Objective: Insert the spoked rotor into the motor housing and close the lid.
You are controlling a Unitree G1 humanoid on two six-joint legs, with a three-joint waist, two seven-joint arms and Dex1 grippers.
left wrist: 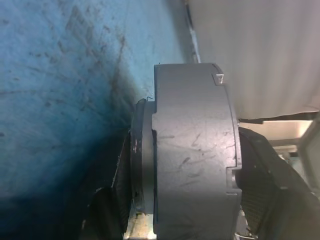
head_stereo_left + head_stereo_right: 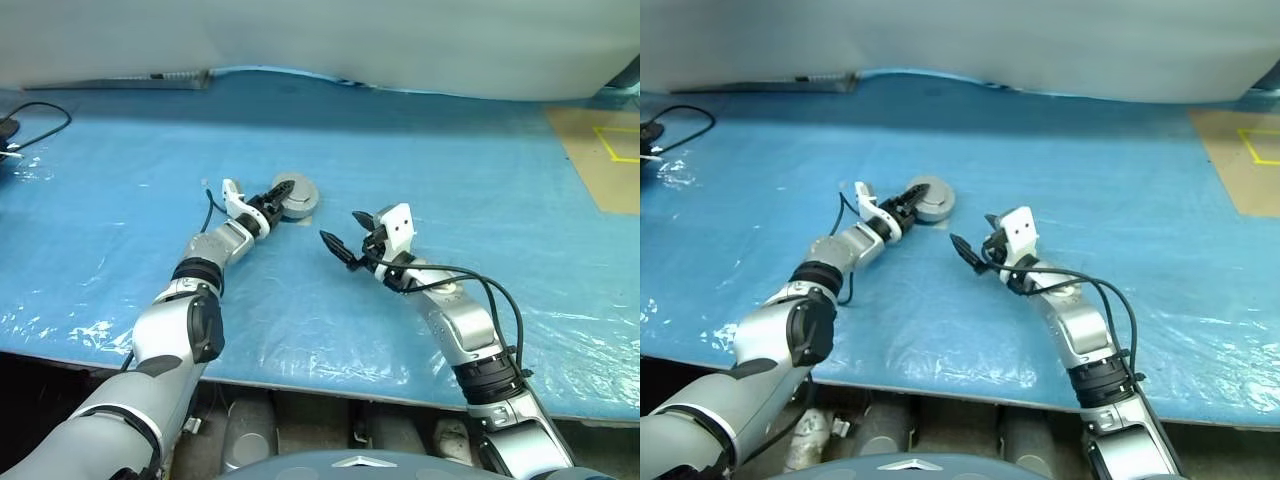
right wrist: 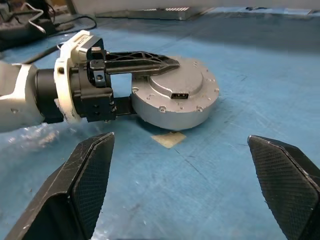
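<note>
progress: late, assembly looks closed | left end effector (image 2: 272,207) clamped on motor housing (image 2: 297,196), frame centre | right end effector (image 2: 345,240) apart, empty | left: release

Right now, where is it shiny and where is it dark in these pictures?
Left eye view: the blue plastic sheet glints white along its crinkled near edge. Left wrist view: the motor housing throws a deep shadow on the sheet beside it. Right wrist view: the housing's flat top catches the light, with a soft shadow on the sheet under its rim.
</note>
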